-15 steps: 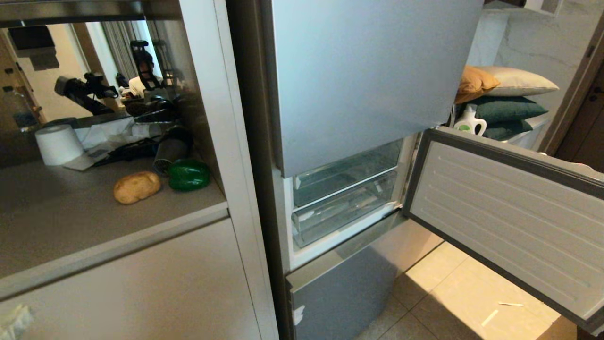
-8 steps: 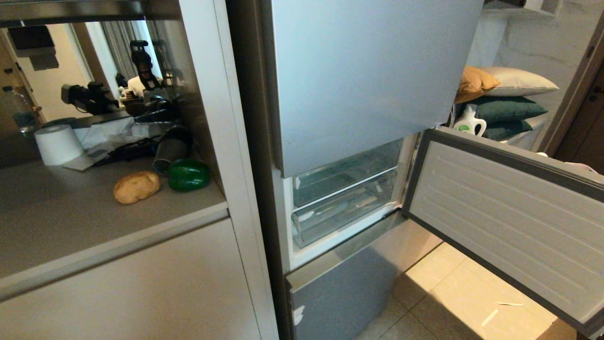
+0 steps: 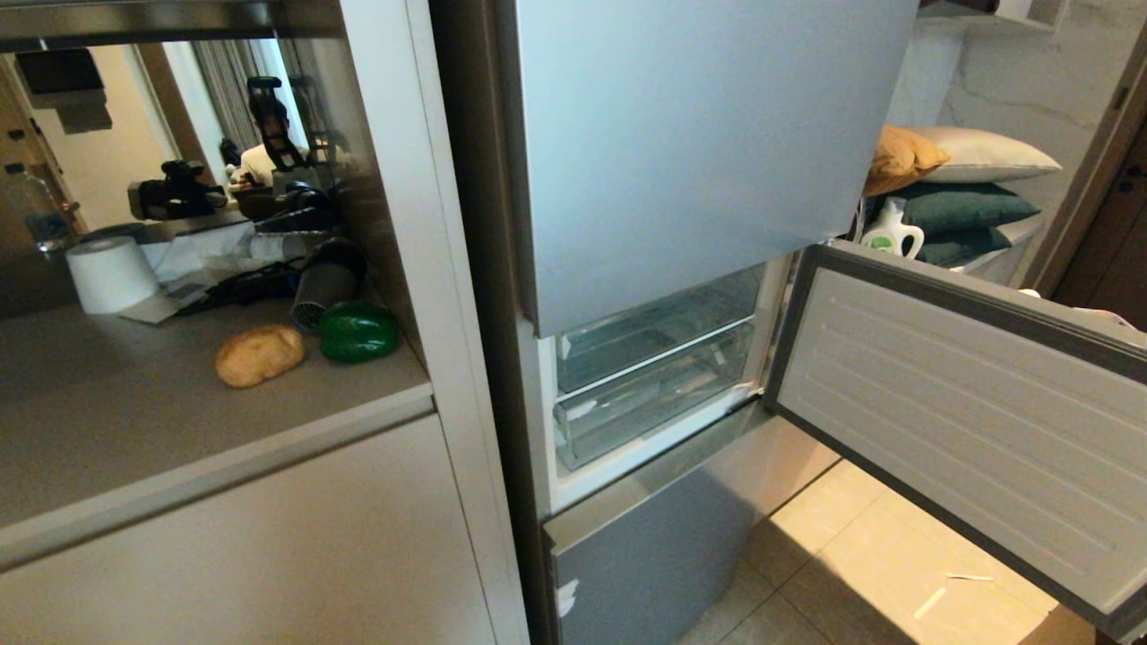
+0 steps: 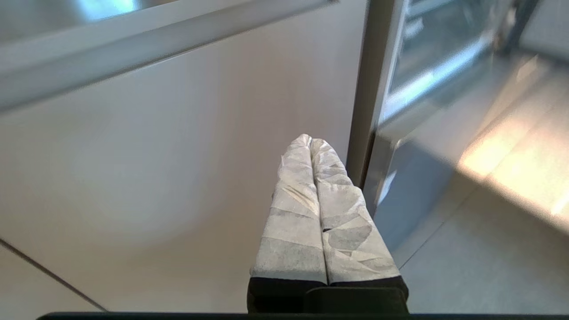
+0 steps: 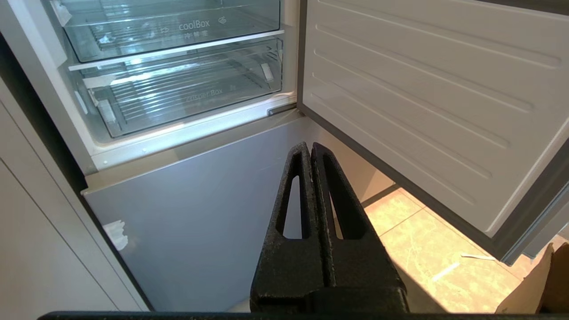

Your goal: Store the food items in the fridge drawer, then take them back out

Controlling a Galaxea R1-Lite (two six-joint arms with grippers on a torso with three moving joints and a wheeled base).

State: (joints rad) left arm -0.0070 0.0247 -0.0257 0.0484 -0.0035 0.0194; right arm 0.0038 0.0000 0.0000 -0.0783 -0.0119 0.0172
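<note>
Head view: potato, pepper on counter (touching neither hand); both hands clenched, empty.

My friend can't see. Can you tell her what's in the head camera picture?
A potato and a green pepper sit side by side on a grey counter. To the right, a silver fridge has its middle door swung open, showing two empty clear drawers. No robot arms show.

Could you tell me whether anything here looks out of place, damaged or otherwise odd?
A white scuff or torn sticker mars the fridge's lower silver panel near its left edge. Pale scraps lie on the floor tiles under the open fridge door. Nothing looks spilled.
</note>
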